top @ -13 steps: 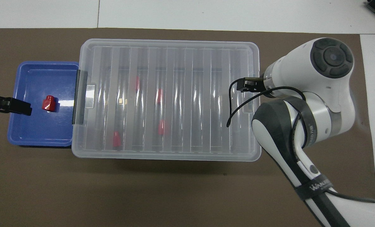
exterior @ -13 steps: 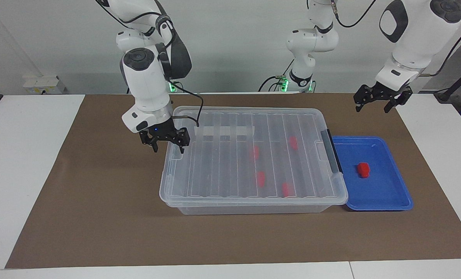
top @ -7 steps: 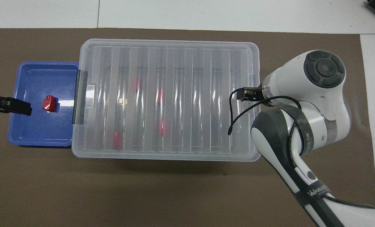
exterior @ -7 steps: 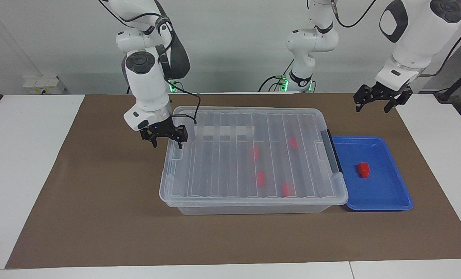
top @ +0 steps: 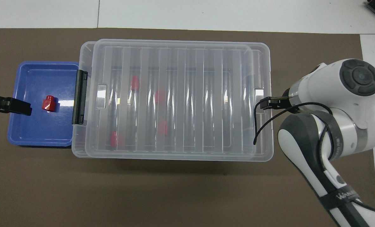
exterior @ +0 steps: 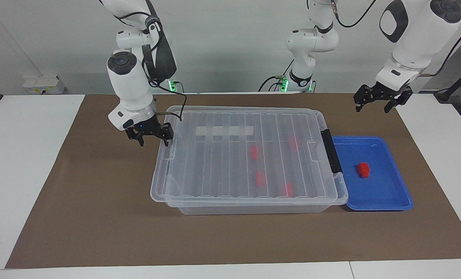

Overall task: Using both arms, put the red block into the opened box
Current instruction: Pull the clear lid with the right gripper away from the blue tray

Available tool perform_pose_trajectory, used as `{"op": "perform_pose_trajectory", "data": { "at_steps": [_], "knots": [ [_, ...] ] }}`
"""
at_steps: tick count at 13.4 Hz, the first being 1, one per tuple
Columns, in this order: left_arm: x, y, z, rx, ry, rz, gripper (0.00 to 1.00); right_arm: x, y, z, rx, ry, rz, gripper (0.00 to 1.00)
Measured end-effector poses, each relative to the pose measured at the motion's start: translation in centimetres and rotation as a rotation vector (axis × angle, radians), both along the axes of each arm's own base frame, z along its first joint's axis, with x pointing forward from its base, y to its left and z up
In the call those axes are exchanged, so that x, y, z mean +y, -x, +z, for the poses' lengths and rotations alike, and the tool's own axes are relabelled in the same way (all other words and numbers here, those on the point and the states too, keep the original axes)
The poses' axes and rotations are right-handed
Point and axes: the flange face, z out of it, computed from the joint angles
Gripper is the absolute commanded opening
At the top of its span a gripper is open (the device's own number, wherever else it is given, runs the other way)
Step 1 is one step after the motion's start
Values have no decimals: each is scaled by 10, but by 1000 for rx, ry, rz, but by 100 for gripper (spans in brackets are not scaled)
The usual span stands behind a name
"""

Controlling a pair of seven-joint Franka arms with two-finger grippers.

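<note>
The red block lies in the shallow blue tray. The clear box stands beside the tray. Its ribbed lid lies on top, shifted toward the right arm's end and overhanging there. My right gripper is open at that end of the lid, straddling the lid's rim with one finger in its end tab. In the overhead view it shows beside its own wrist. My left gripper hangs open, over the mat in the facing view, and waits.
Several other red blocks show blurred through the lid inside the box. A black handle sits on the box end next to the tray. A brown mat covers the table, with white tabletop at both ends.
My right gripper has moved toward the right arm's end of the table. The lid has slid with it, uncovering a narrow strip of the box at the tray end. The left arm has not moved.
</note>
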Motion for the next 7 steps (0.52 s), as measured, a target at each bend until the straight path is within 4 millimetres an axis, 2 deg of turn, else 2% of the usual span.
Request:
{"op": "perform_pose_trajectory", "data": {
  "at_steps": [3, 7],
  "knots": [
    [0, 0, 0, 0, 0, 0, 100, -58, -6, 0, 3, 6, 66, 91],
    [1, 4, 1, 17, 0, 2, 100, -120, -6, 0, 5, 11, 118, 92]
  ]
}}
